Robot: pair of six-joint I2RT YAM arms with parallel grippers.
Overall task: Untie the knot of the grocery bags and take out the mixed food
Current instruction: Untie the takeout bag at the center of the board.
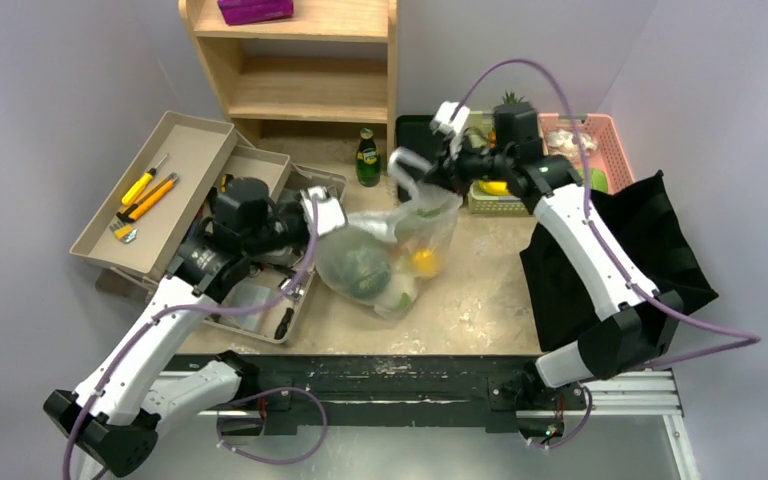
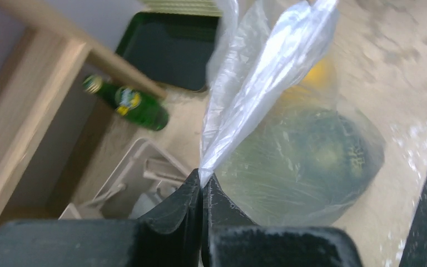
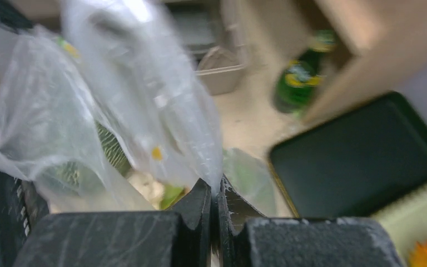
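Pale grey walls [image 1: 60,80] enclose a speckled beige tabletop [image 1: 480,300] and wooden shelf [image 1: 305,100].

**A:** From my console, top view: what do I label at the rear?

**B:** I mark a wooden shelf [image 1: 300,95] against the back wall, with a purple box [image 1: 255,10] on its upper board.

**A:** And at left?

**B:** I see a beige tray [image 1: 195,150] holding yellow-handled tools [image 1: 145,195]. A second beige tray [image 1: 263,165] lies just beside it, toward the middle.

**A:** At right?

**B:** I note a pink basket [image 1: 608,140] at the back, a pale green basket [image 1: 495,204] near it, and a flat black tray [image 1: 410,135] beside the shelf's foot. The baskets rest on the speckled table [image 1: 480,300].
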